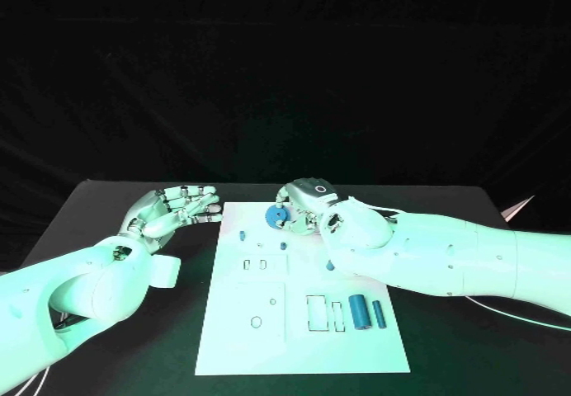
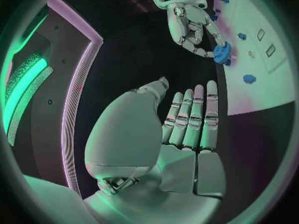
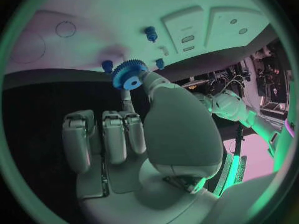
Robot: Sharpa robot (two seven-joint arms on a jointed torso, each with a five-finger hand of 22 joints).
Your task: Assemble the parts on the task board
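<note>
A blue gear (image 1: 276,215) is pinched between the fingertips of the right hand (image 1: 319,206), just above the far edge of the white task board (image 1: 268,342); the right wrist view shows the same gear (image 3: 129,74) at the fingertips, with small blue pegs (image 3: 151,33) standing in the board beyond it. Two blue cylinders (image 1: 358,313) lie on the board's near right part, beside rectangular outlines (image 1: 317,313). The left hand (image 1: 178,210) is off the board's far left corner, fingers straight and side by side, holding nothing.
</note>
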